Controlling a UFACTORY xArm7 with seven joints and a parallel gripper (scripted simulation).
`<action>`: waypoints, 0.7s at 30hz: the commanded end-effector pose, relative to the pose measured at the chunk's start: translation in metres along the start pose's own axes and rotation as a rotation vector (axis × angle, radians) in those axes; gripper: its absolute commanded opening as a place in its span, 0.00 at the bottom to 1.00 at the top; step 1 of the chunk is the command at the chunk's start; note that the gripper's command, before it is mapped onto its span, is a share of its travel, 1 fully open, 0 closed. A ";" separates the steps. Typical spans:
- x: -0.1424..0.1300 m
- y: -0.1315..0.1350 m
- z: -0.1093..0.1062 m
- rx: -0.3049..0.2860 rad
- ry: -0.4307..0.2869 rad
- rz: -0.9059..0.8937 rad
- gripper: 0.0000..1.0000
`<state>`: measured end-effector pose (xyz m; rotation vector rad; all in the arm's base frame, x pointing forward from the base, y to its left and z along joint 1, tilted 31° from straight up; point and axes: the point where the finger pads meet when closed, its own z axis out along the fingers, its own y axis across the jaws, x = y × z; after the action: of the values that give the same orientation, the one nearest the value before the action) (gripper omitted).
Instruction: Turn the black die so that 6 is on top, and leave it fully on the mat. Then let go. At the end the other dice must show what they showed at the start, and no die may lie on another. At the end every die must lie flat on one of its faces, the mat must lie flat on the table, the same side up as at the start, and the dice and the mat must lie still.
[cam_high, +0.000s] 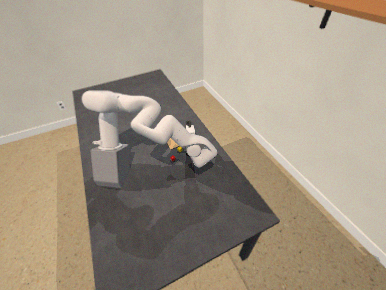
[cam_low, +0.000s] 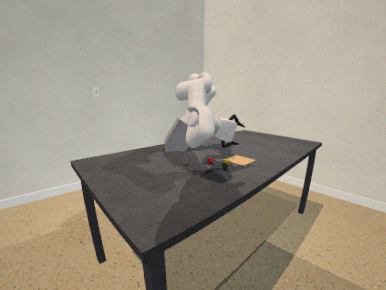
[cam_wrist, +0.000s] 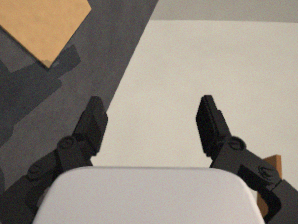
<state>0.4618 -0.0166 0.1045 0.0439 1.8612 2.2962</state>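
The gripper (cam_wrist: 151, 120) stands wide open, its two black fingers holding nothing, raised above the dark table (cam_low: 150, 210). One tan mat (cam_low: 240, 160) lies flat there. Three dice sit just beside it: one red die (cam_low: 210, 160), one yellow die (cam_low: 227, 162), and the black die (cam_low: 225, 167), which lies off the mat.

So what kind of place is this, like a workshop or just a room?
It looks like a plain, bare room rather than a workshop: light walls with a wall socket, a tan floor, and one dark table carrying the white robot arm. A wooden shelf hangs high on one wall.
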 end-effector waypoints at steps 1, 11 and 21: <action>-0.001 0.001 -0.001 0.001 -0.001 -0.003 1.00; -0.001 0.001 -0.001 0.001 -0.001 -0.003 1.00; -0.001 0.000 0.005 0.082 0.020 -0.058 1.00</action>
<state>0.4616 -0.0158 0.1039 0.0381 1.8702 2.2864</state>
